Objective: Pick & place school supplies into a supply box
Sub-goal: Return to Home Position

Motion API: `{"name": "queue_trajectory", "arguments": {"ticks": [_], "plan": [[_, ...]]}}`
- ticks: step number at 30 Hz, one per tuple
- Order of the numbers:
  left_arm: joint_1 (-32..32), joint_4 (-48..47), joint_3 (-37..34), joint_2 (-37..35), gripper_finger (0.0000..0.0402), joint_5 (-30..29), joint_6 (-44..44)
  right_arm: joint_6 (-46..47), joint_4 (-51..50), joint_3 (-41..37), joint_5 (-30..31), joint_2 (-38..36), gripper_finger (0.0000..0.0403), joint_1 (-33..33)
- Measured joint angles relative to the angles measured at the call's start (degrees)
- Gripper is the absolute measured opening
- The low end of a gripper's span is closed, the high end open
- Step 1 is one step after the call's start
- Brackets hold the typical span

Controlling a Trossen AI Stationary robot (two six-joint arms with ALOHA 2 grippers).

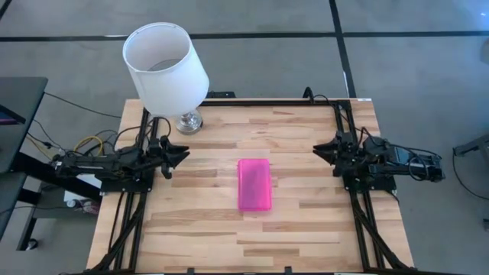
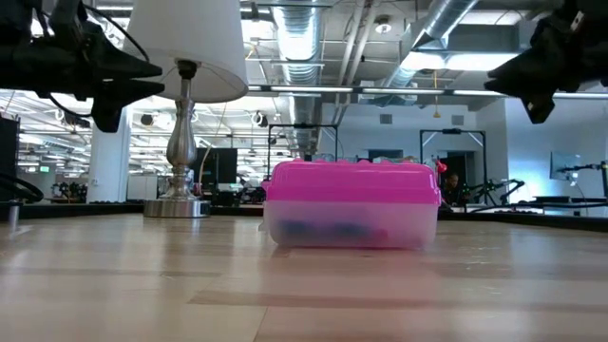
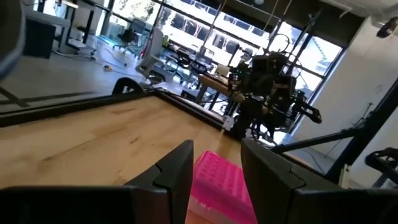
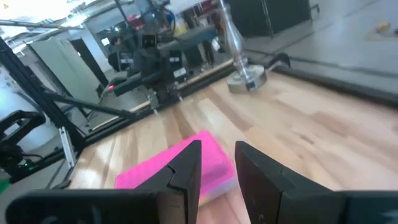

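Observation:
The supply box [image 1: 254, 184], a clear case with a shut pink ribbed lid, rests flat on its base at the table's middle. In the low view, dim blue shapes [image 2: 328, 230] show through its clear base [image 2: 351, 228]; I cannot tell which school supplies they are. No supplies lie loose on the table. My left gripper [image 1: 183, 155] hovers open at the table's left edge, pointing level toward the box [image 3: 221, 180]. My right gripper [image 1: 317, 150] hovers open at the right edge, facing the box [image 4: 149, 171]. Both have nothing between their fingers.
A lamp with a white shade [image 1: 164, 65] stands on a silver foot [image 1: 189, 121] at the far left corner, close to my left arm. A black frame [image 1: 336, 107] runs along the table's far and side edges. Bare wood surrounds the box.

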Motion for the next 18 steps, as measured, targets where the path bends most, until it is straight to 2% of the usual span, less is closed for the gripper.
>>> {"name": "queue_trajectory", "arguments": {"ticks": [5, 11, 18], "plan": [[0.0, -0.4, 0.1, 0.1, 0.0128, 0.4, -0.1, 1.9, -5.4, 0.0, 0.8, 0.0, 0.0093, 0.0], [0.0, -0.4, 0.1, 0.0, 0.0128, -2.8, -0.2, 6.1, -15.9, 0.0, 2.9, 0.0, 0.0093, 0.0], [0.0, -0.4, 0.1, 0.1, 0.0128, -3.9, -0.2, 5.3, -12.6, 0.0, 3.8, 0.0, 0.0093, 0.3]]}}
